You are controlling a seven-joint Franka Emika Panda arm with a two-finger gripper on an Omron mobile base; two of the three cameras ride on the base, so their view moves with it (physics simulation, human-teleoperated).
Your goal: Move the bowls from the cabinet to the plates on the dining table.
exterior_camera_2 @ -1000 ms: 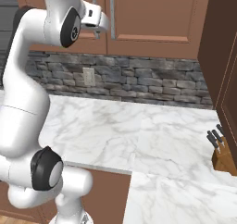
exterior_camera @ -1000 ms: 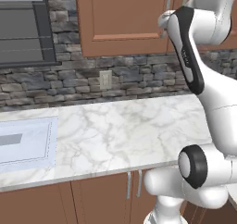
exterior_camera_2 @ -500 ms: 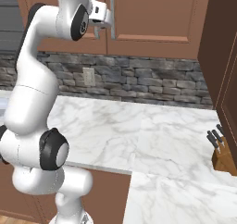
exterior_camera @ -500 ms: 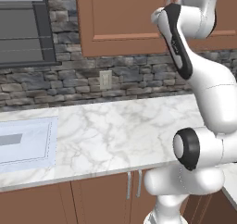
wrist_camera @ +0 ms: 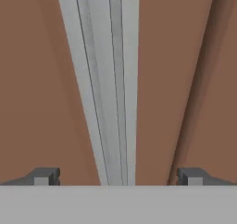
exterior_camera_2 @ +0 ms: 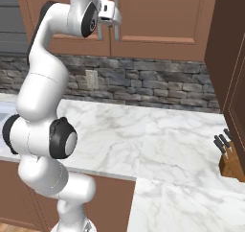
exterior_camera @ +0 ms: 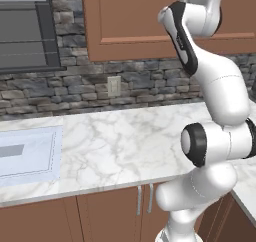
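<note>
Closed reddish-brown wall cabinet [exterior_camera_2: 158, 15] fills the frame's top; bowls presumably sit hidden inside. Its rigid silver bar handle [wrist_camera: 107, 84] runs centre-frame (smooth, likely slippery). The gripper [wrist_camera: 118, 176], fingers spread, straddles it, unclenched.

grey stone backsplash [exterior_camera: 150, 83], marble counter [exterior_camera: 125, 146], wall outlet [exterior_camera: 114, 86]

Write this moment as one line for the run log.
stage: reaching for door | gripper: open, astride long silver bar handle | reddish-brown wooden wall cabinet: doors closed | held: nothing
</note>
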